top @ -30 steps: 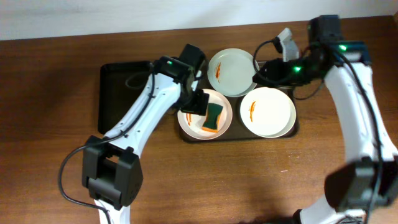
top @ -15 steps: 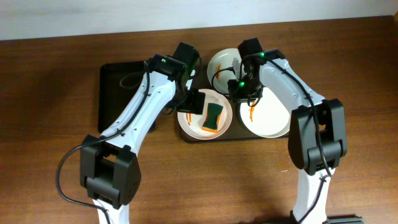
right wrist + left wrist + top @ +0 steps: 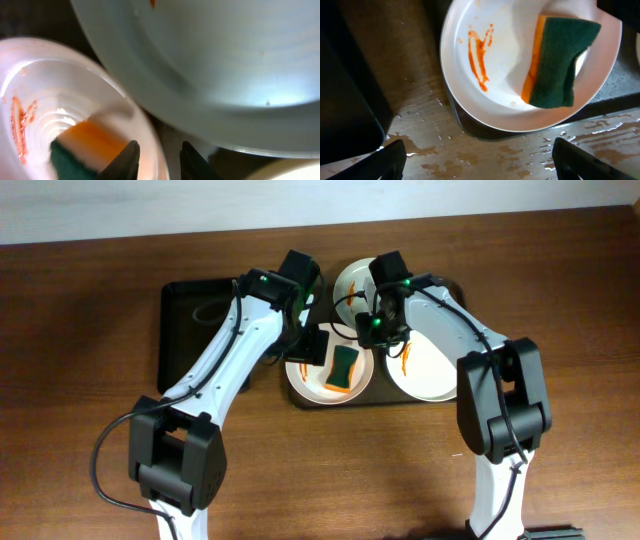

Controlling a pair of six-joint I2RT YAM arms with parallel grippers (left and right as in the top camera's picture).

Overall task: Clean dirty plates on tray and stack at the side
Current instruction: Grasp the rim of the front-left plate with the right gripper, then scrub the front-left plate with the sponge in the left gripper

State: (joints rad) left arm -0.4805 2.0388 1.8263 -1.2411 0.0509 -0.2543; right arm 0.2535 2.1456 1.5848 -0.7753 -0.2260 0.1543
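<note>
On the tray (image 3: 378,398), dirty plates (image 3: 430,378) are seen at 12 and 4 o'clock. A third plate (image 3: 490,75), at 8 o'clock, is topped by a sponge (image 3: 560,62). The left gripper (image 3: 480,159) is held spread wide over it, and its rim is straddled by the narrowly parted fingers of the right gripper (image 3: 159,159), though a pinch cannot be told.

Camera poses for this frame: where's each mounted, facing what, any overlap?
Overhead: above the table, facing straight down; left arm and right arm both show, over the tray.
Left wrist: facing down at the smeared plate holding the sponge; left end effector fingertips in the bottom corners.
Right wrist: close on that plate's rim and a neighbouring plate; right end effector fingertips bottom centre.
Shared: plate and sponge appear in all three.
</note>
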